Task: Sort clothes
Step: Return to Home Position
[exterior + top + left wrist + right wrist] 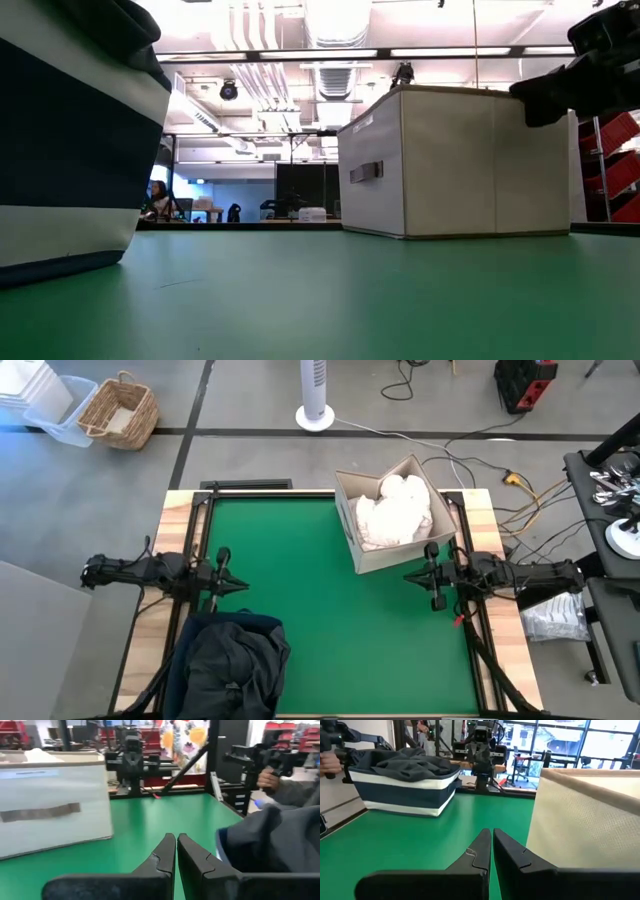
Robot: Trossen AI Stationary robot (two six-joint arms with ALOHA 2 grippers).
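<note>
Pincers clenched and empty, clothes lying in both containers

Your left pincer (241,586) is raised at one edge of the green table (330,630). Its fingers (165,851) are pressed together on nothing. Just off its right flank stands the navy bin (252,623), heaped with dark clothes (235,660) that rise above the rim.

Your right pincer (409,574) faces it from the opposite edge, well apart. It is likewise clenched and holds nothing. Close beside its right flank you have the beige box (400,555), and the white clothes (395,510) are piled inside it. Between the two pincer tips you see only the table's green surface. From the left pincer's camera, a person's hand (267,777) shows beyond the bin, gripping a dark handle.
</note>
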